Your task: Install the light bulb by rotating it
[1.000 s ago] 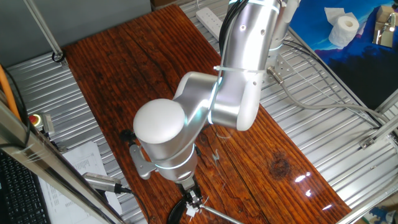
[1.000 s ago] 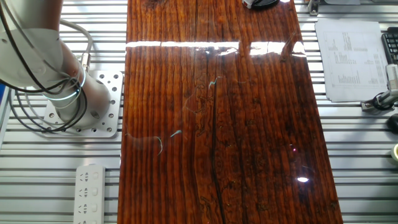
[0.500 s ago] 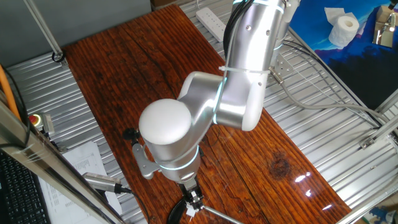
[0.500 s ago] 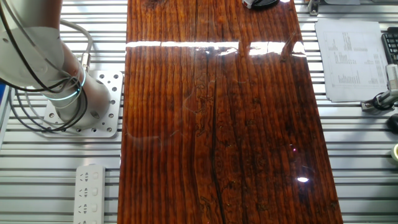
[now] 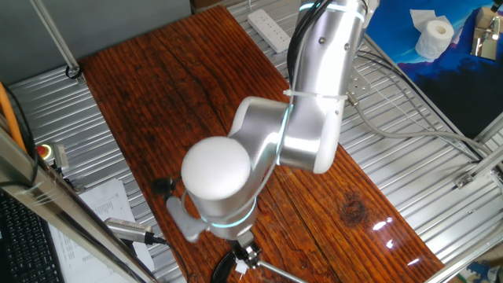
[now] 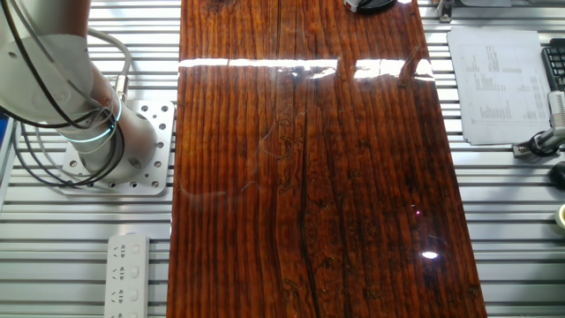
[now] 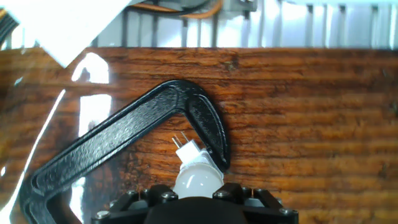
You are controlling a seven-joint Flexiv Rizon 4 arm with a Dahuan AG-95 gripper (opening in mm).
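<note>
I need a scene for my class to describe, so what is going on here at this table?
A single robot arm reaches down over a dark wooden table. Its end effector holds a small white light bulb, pins pointing forward. Just ahead lies a black curved bracket flat on the wood. The bulb's pins sit near the bracket's bend; whether they are seated in anything cannot be told.

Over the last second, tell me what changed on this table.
The arm's big round joint cap drifted right and down in the one fixed view, its wrist turning. The light bulb sits at the gripper, pins toward the black bracket. The toilet paper roll and power strip stayed put.
</note>
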